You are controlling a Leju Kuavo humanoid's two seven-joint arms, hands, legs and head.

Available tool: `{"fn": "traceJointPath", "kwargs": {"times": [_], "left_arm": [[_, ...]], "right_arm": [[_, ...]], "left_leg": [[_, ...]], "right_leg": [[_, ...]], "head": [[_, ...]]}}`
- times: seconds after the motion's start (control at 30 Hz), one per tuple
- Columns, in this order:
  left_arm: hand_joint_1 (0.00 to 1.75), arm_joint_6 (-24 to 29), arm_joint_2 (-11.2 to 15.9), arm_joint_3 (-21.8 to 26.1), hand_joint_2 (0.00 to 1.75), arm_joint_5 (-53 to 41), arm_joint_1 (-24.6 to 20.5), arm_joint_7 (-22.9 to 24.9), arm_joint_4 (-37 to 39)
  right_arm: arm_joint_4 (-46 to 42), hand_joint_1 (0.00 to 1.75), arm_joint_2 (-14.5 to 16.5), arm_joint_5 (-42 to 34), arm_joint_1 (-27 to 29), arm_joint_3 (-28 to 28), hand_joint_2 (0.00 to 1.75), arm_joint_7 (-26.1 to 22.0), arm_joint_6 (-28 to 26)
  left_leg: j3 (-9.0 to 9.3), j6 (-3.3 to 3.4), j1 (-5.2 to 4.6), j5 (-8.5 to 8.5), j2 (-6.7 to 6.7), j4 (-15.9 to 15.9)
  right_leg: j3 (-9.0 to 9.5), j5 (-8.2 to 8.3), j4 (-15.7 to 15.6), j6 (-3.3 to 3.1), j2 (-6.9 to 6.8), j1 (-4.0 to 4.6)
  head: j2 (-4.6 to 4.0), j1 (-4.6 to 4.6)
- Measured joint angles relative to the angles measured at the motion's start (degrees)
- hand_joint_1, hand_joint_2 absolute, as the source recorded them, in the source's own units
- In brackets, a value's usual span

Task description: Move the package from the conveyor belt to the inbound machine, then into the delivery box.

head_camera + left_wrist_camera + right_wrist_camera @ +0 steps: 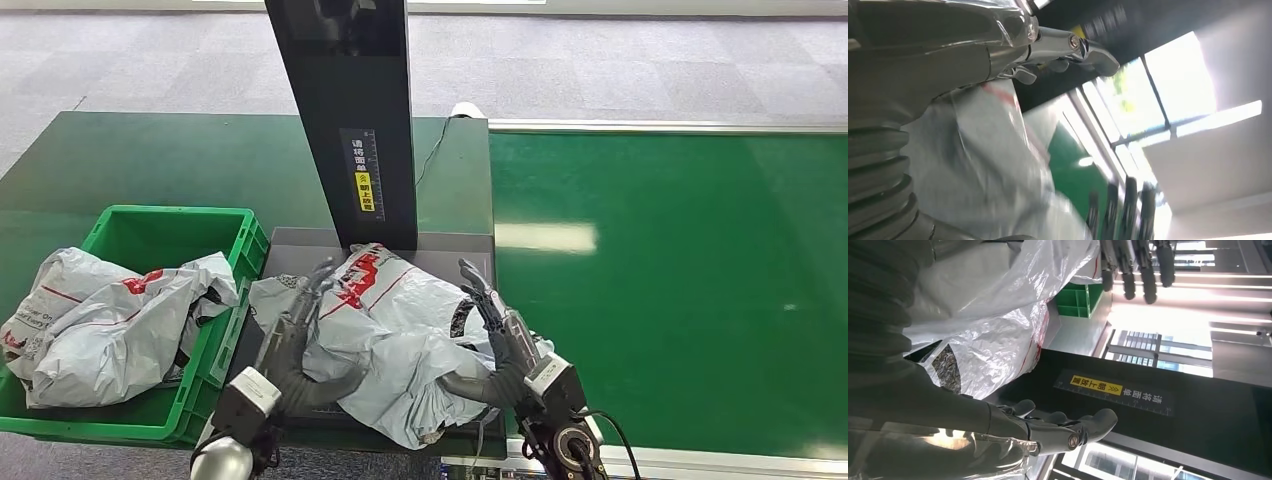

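A crumpled grey plastic package (400, 320) with red print lies on the dark platform (300, 250) of the inbound machine, at the foot of its black column (350, 120). My left hand (295, 340) lies along the package's left side, fingers stretched up it and thumb curled across its front. My right hand (505, 345) mirrors it on the right side, so the package is squeezed between both. In the left wrist view the package (978, 165) sits against my palm. In the right wrist view the package (993, 325) bulges above my right hand (1048, 427).
A green crate (150, 230), the delivery box, stands left of the machine and holds other grey packages (110, 320). The green conveyor belt (680, 280) stretches to the right behind a metal rail. Grey carpet lies beyond the table.
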Motion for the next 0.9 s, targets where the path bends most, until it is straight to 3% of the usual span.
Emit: {"fn": "traceJointPath", "kwargs": {"times": [0.23,0.43,0.9], "left_arm": [[0.0,-4.65,3.55,-9.76,1.75,-14.41,-2.37,4.46,4.67],[0.0,-5.55,5.23,-16.39,1.75,-20.2,-6.95,8.66,12.71],[0.0,-4.46,6.39,-19.91,1.75,-21.09,-9.94,9.57,17.2]], "right_arm": [[0.0,0.0,0.05,0.48,-0.45,-0.51,1.75,0.73,0.42],[-0.05,0.0,0.43,1.66,-0.55,-0.99,1.75,1.85,-0.19],[-0.83,0.0,1.45,2.73,-0.27,-1.68,1.75,2.55,-0.35]], "left_leg": [[0.01,0.0,0.0,0.0,-0.01,0.0],[0.03,0.0,0.0,0.01,0.0,0.0],[0.06,0.0,0.0,0.01,-0.01,0.0]], "right_leg": [[-0.01,0.0,0.0,0.0,0.0,-0.01],[0.02,0.01,0.0,0.0,0.0,0.0],[0.08,0.0,0.0,0.0,0.0,-0.01]], "head": [[0.0,-0.01],[0.0,-0.01],[0.0,0.0]]}}
